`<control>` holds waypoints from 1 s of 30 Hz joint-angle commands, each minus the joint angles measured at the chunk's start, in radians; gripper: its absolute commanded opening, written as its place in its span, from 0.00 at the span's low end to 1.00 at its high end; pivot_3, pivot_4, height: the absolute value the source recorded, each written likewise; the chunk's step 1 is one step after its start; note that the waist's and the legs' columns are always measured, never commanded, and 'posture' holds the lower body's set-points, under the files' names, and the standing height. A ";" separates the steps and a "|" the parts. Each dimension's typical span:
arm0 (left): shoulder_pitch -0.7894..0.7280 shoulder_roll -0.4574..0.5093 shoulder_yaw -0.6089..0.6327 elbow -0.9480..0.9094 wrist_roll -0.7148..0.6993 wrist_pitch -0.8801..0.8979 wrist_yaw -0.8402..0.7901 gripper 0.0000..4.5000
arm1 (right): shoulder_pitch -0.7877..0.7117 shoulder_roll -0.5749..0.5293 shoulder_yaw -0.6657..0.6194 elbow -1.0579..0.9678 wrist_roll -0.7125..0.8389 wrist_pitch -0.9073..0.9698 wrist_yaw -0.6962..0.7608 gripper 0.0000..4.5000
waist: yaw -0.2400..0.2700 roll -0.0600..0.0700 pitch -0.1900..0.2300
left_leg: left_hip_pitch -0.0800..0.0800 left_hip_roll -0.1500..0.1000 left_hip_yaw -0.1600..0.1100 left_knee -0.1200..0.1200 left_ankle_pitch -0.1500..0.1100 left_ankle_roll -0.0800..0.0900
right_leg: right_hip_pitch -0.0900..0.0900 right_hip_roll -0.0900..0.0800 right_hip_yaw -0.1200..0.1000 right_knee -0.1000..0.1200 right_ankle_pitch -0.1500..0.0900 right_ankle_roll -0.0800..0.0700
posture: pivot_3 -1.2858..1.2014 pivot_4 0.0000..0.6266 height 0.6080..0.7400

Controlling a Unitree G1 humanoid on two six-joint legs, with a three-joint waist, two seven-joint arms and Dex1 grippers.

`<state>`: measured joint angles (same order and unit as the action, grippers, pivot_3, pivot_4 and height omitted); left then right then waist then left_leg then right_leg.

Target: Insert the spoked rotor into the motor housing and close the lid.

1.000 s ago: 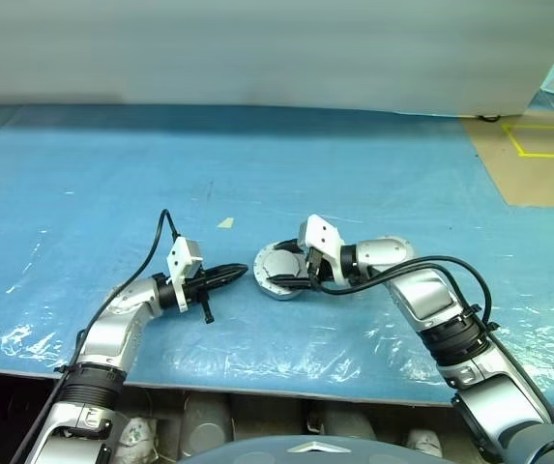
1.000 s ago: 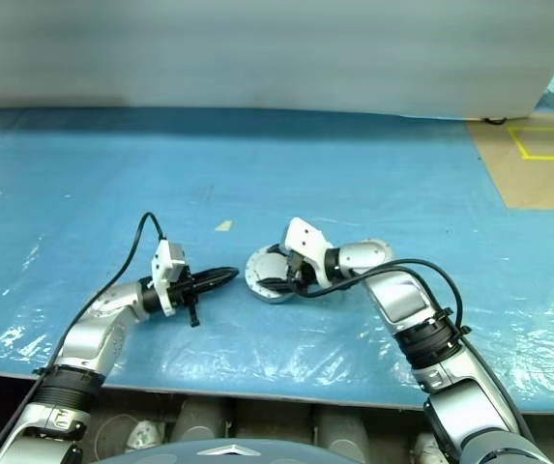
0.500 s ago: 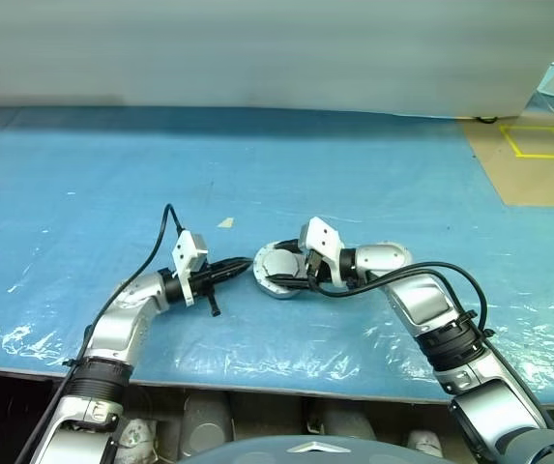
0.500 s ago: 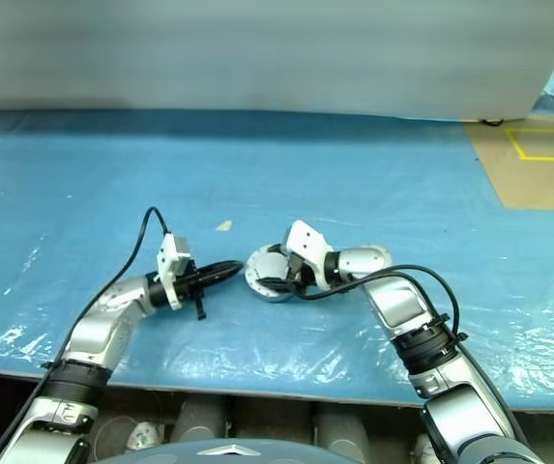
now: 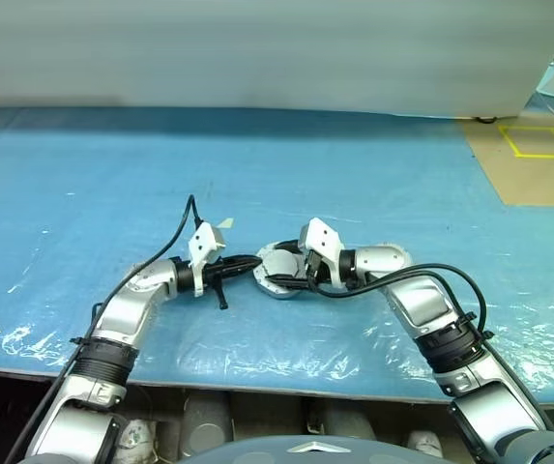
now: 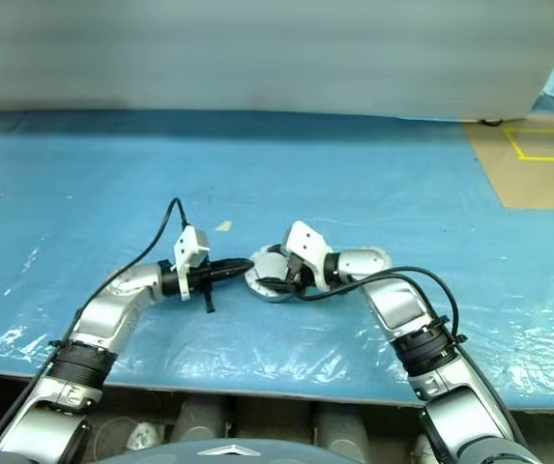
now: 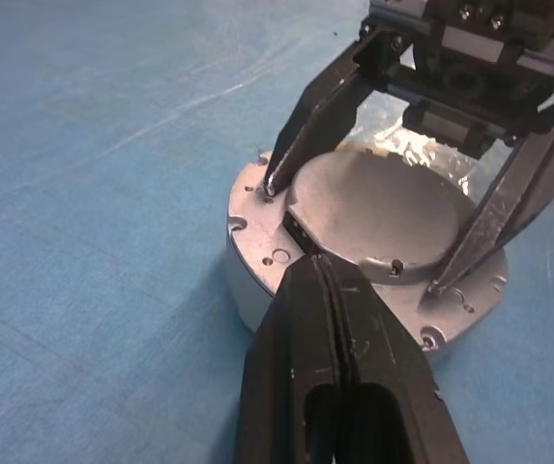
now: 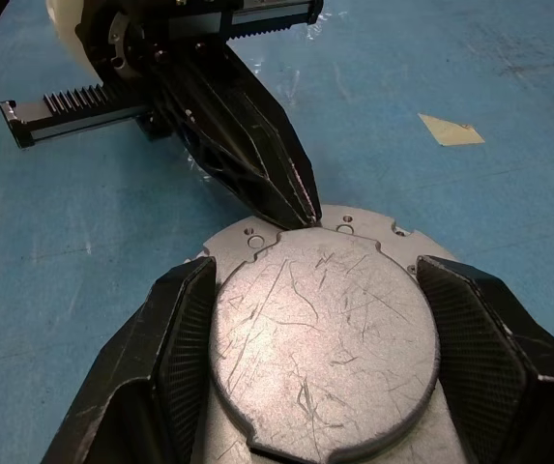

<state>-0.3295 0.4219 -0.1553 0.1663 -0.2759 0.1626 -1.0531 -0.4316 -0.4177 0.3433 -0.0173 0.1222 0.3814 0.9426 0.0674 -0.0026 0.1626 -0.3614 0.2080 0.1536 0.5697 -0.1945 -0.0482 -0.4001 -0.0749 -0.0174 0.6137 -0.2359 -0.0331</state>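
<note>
The blue table (image 5: 373, 164) carries the motor housing (image 7: 257, 280) near its front centre. The lid (image 8: 325, 338) lies plain grey face up on the housing, concealing the interior. The right gripper (image 8: 320, 348) clamps the lid, one finger on each edge. The left gripper (image 7: 327, 280), fingers pressed together, meets the lid's edge; the wrist view crops its base.

On the blue table (image 6: 373, 174) near its front edge we see the right gripper (image 6: 275, 272) over the motor housing (image 6: 269, 275), the left gripper (image 6: 241, 263) meeting it.
</note>
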 commanded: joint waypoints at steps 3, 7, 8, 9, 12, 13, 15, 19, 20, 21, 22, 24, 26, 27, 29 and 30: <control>0.009 0.021 -0.056 -0.006 0.054 0.041 0.001 0.00 | 0.025 -0.002 0.012 0.009 0.009 0.036 0.011 0.66 | 0.000 0.001 -0.002 | 0.002 0.000 0.000 0.000 0.000 0.000 | 0.002 0.000 0.000 -0.001 0.000 0.000 | 0.52 0.24 1.00; 0.007 0.011 -0.051 -0.010 0.050 0.035 0.012 0.00 | 0.028 0.004 -0.010 -0.020 0.056 0.067 0.029 0.87 | 0.002 0.001 -0.002 | 0.001 0.000 0.000 -0.001 0.000 0.000 | 0.002 0.000 0.000 -0.001 0.000 0.000 | 0.52 0.24 1.00; 0.007 0.011 -0.051 -0.010 0.050 0.035 0.013 0.00 | 0.027 0.003 -0.011 -0.019 0.057 0.067 0.029 0.94 | 0.002 0.001 -0.002 | 0.001 0.000 0.000 -0.001 0.000 0.000 | 0.002 0.000 0.000 -0.002 0.000 0.000 | 0.52 0.24 1.00; 0.008 0.008 -0.049 -0.012 0.045 0.036 0.013 0.00 | 0.027 0.006 -0.020 -0.019 0.065 0.070 0.026 0.99 | 0.001 0.001 -0.002 | 0.001 0.000 0.000 -0.001 0.000 0.000 | 0.002 0.000 0.000 -0.002 0.000 0.000 | 0.52 0.24 1.00; 0.015 -0.001 -0.039 -0.010 0.026 0.038 0.012 0.00 | 0.024 0.017 -0.051 -0.027 0.103 0.078 0.021 0.99 | 0.001 0.001 -0.002 | 0.001 0.000 0.000 -0.001 0.000 0.000 | 0.002 0.000 0.000 -0.002 0.000 0.000 | 0.52 0.24 1.00; 0.018 -0.002 -0.036 -0.004 0.024 0.036 0.010 0.00 | 0.024 0.018 -0.061 -0.030 0.116 0.075 0.026 0.99 | 0.002 0.001 -0.002 | 0.001 0.000 0.000 -0.001 0.000 0.000 | 0.002 0.000 0.000 -0.002 0.000 0.000 | 0.52 0.24 1.00; 0.023 -0.001 -0.035 0.007 0.027 0.026 0.006 0.00 | 0.026 0.017 -0.077 -0.036 0.134 0.071 0.032 0.99 | 0.002 0.001 -0.002 | 0.001 0.000 0.000 -0.001 0.000 0.000 | 0.002 0.000 0.000 -0.002 0.000 0.000 | 0.52 0.24 1.00; 0.027 -0.002 -0.032 0.016 0.031 0.012 0.008 0.00 | 0.019 0.021 -0.126 -0.024 0.150 0.047 0.004 0.99 | 0.002 0.001 -0.002 | -0.001 0.000 0.000 -0.002 0.000 0.000 | 0.001 0.000 0.000 -0.004 0.000 0.000 | 0.52 0.24 1.00; 0.027 -0.002 -0.032 0.018 0.031 0.009 0.007 0.00 | 0.017 0.020 -0.136 -0.014 0.145 0.039 -0.007 0.99 | 0.002 0.001 -0.002 | -0.001 0.000 0.000 -0.002 0.000 0.000 | 0.000 0.000 0.000 -0.004 0.000 0.000 | 0.52 0.24 1.00; 0.027 -0.003 -0.031 0.019 0.031 0.007 0.007 0.00 | 0.015 0.020 -0.144 -0.005 0.139 0.032 -0.017 0.99 | 0.002 0.001 -0.002 | -0.002 -0.001 0.000 -0.002 0.000 0.000 | -0.001 0.000 0.000 -0.004 0.000 0.000 | 0.52 0.24 1.00; 0.026 -0.004 -0.031 0.022 0.032 0.002 0.007 0.00 | 0.013 0.018 -0.150 0.007 0.130 0.026 -0.026 0.99 | 0.002 0.001 -0.002 | -0.003 0.000 0.000 -0.002 0.000 0.000 | -0.001 0.000 -0.001 -0.004 0.000 0.000 | 0.52 0.24 1.00; 0.025 -0.004 -0.030 0.026 0.033 -0.005 0.007 0.00 | 0.014 0.012 -0.155 0.017 0.125 0.029 -0.029 0.99 | 0.002 0.001 -0.002 | -0.003 -0.001 0.000 -0.002 0.000 0.000 | -0.001 0.000 -0.001 -0.004 0.000 0.000 | 0.52 0.24 1.00; 0.024 -0.005 -0.029 0.031 0.034 -0.012 0.007 0.00 | 0.026 0.003 -0.165 0.015 0.149 0.093 -0.029 0.99 | 0.002 0.001 -0.002 | -0.003 0.000 0.000 -0.003 0.000 0.000 | -0.001 0.000 -0.001 -0.004 0.000 0.000 | 0.52 0.24 1.00; 0.024 -0.005 -0.028 0.034 0.035 -0.016 0.007 0.00 | 0.032 -0.001 -0.168 0.013 0.164 0.128 -0.026 0.99 | 0.002 0.001 -0.002 | -0.003 0.000 0.000 -0.003 0.000 0.000 | -0.001 0.000 -0.001 -0.004 0.000 0.000 | 0.52 0.24 1.00; 0.023 -0.005 -0.029 0.041 0.037 -0.024 0.006 0.00 | 0.046 -0.003 -0.182 -0.005 0.215 0.223 -0.017 0.99 | 0.002 0.001 -0.002 | -0.003 -0.001 0.000 -0.003 0.000 0.000 | -0.001 0.000 -0.001 -0.005 0.000 0.000 | 0.52 0.24 1.00; 0.023 -0.006 -0.028 0.043 0.037 -0.027 0.005 0.00 | 0.050 -0.002 -0.190 -0.013 0.241 0.270 -0.017 0.99 | 0.003 0.001 -0.002 | -0.003 -0.001 0.000 -0.003 0.000 0.000 | -0.001 0.000 -0.001 -0.005 0.000 0.000 | 0.52 0.24 1.00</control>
<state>-0.3212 0.4136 -0.1613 0.1752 -0.2639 0.1264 -1.0448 -0.3945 -0.4136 0.1754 0.0067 0.3128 0.5802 0.9190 0.0705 -0.0015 0.1603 -0.3640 0.2074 0.1535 0.5668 -0.1945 -0.0483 -0.4007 -0.0754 -0.0181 0.6086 -0.2359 -0.0331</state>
